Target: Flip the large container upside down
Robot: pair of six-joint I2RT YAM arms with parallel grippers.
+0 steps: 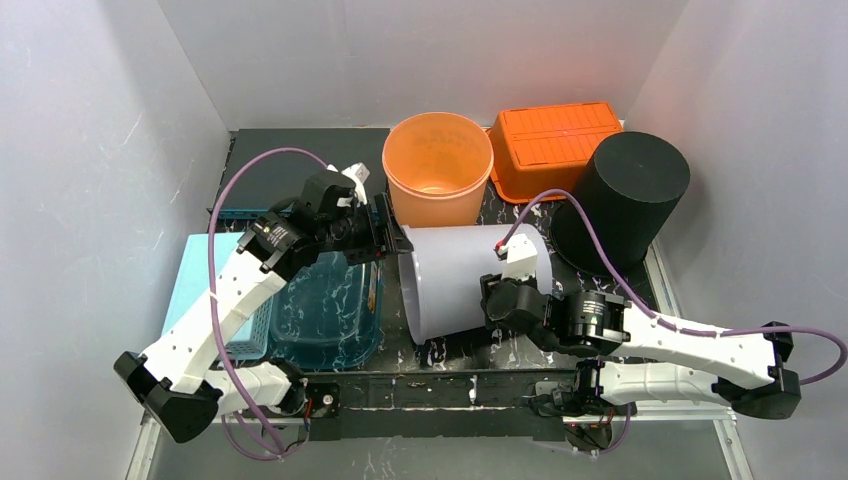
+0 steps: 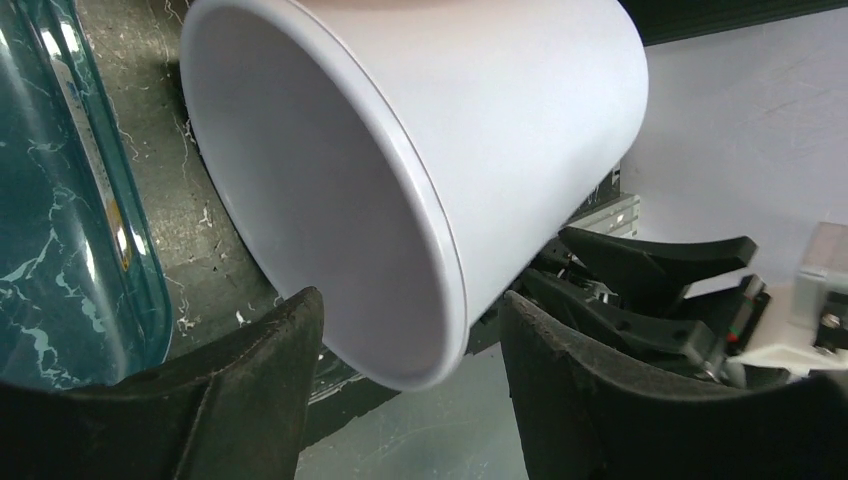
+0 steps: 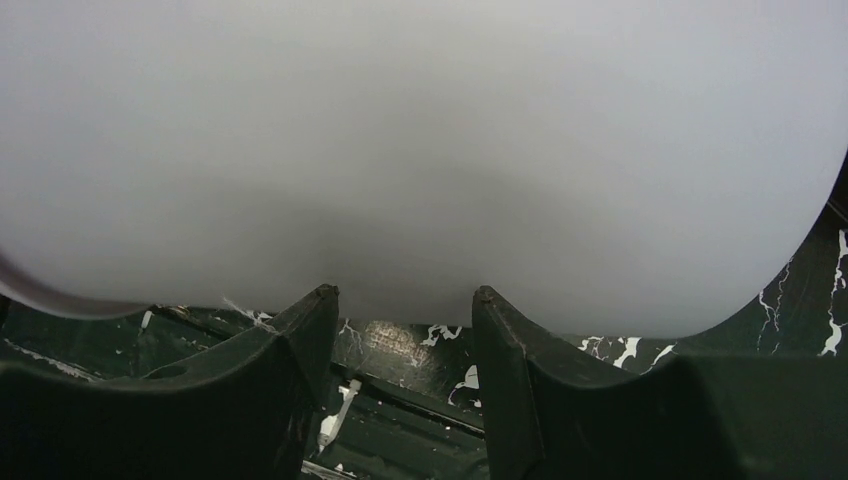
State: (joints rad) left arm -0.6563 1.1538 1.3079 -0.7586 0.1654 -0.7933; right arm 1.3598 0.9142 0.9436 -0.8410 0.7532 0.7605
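Note:
The large container [image 1: 462,282] is a white bucket lying on its side in the middle of the table, mouth facing left. My left gripper [image 1: 390,238] is at the upper part of the mouth. In the left wrist view its open jaws [image 2: 410,300] straddle the rim of the container [image 2: 400,150] with a gap on both sides. My right gripper [image 1: 492,303] sits low against the container's right side. In the right wrist view it [image 3: 405,292] is open, its fingertips [image 3: 320,297] right at the white wall [image 3: 420,150], with nothing between them.
An orange bucket [image 1: 438,165], an upturned orange crate [image 1: 555,145] and an upturned black bucket [image 1: 630,200] stand at the back. A clear teal bin [image 1: 330,310] and a light blue basket [image 1: 215,290] lie to the left. White walls close in three sides.

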